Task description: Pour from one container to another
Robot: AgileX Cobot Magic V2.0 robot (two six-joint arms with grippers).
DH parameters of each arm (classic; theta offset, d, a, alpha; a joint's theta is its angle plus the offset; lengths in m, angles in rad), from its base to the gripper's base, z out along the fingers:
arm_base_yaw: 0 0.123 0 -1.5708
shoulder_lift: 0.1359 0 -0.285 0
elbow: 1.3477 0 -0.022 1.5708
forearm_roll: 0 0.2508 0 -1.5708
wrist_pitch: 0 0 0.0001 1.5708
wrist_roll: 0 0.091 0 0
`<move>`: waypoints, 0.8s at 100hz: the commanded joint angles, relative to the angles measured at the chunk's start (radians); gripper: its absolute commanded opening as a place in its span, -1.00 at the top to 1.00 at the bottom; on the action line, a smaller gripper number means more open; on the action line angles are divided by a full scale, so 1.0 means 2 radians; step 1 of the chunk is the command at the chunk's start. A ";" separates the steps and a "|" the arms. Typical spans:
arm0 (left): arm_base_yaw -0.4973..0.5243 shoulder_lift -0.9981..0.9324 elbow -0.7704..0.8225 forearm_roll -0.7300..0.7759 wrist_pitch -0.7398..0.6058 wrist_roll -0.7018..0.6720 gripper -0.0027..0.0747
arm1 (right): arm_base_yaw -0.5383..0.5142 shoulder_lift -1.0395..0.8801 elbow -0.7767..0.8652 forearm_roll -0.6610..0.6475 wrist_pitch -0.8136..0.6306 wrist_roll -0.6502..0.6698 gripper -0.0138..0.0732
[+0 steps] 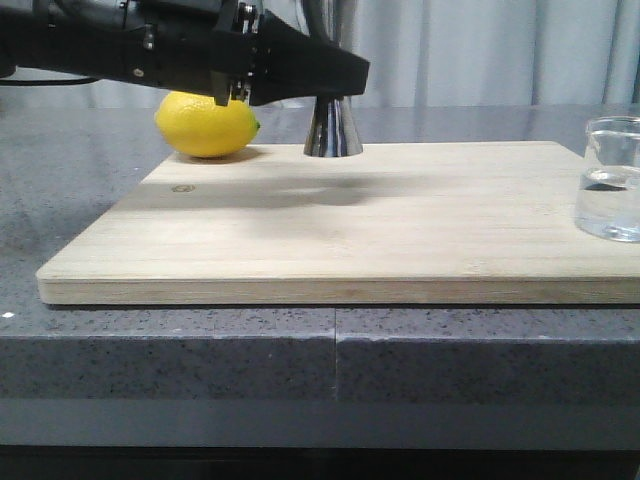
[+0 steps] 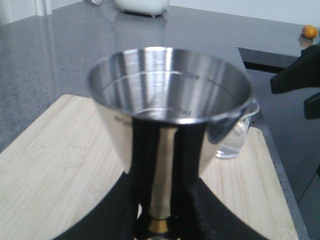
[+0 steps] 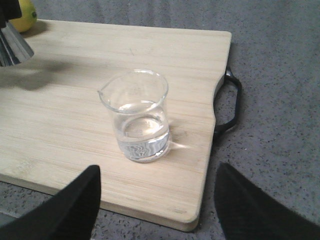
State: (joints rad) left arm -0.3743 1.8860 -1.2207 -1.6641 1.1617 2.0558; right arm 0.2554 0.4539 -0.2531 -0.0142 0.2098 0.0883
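Steel jigger (image 2: 170,115) fills the left wrist view, its gold-banded waist clamped between the left end effector's (image 2: 160,222) fingers; it stands at the cutting board's (image 1: 330,240) back, beside a lemon (image 1: 206,125). Right end effector (image 3: 157,210) hangs wide open, empty, near the water-filled glass beaker (image 3: 138,117) at the board's right end.

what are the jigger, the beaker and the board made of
Tall hourglass steel jigger: polished metal, likely stainless steel, mirror reflections, gold-toned waist band. Small clear beaker: looks like glass, transparent, with clear liquid showing through. Pale rectangular cutting board: light wood or bamboo, matte, visible grain.
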 commanded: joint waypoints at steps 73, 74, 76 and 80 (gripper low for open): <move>-0.030 -0.030 -0.041 -0.024 0.059 -0.023 0.99 | 0.006 0.175 0.015 -0.011 -0.251 -0.007 -0.34; -0.030 -0.030 -0.041 -0.024 0.059 -0.023 0.99 | 0.006 0.177 0.015 -0.011 -0.256 -0.007 -0.34; -0.030 -0.030 -0.041 -0.024 0.059 -0.023 0.99 | 0.006 0.180 0.015 -0.013 -0.261 -0.007 -0.34; -0.030 -0.030 -0.041 -0.024 0.059 -0.023 0.99 | 0.006 0.190 0.015 -0.016 -0.276 -0.007 -0.34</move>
State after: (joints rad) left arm -0.4258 1.8860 -1.2705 -1.6429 1.1634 2.0195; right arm 0.2653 0.7970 -0.1985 -0.0285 -0.1989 0.0819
